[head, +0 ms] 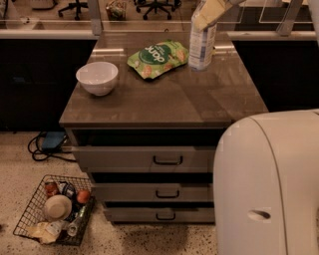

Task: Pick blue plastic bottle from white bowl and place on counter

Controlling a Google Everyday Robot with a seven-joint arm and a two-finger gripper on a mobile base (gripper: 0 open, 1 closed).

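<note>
The blue plastic bottle [201, 46] is upright at the back right of the counter [164, 102], just right of a green snack bag. Its base is at or just above the counter top; I cannot tell which. My gripper [208, 12] is at the top edge of the view, shut on the bottle's top, and its cream fingers [211, 10] hide the cap. The white bowl [97, 77] stands empty on the counter's left side, well apart from the bottle.
A green snack bag [157, 58] lies at the counter's back middle. Three grey drawers [149, 159] are below. A wire basket [55, 209] of clutter sits on the floor at lower left. My white arm body [269, 184] fills the lower right.
</note>
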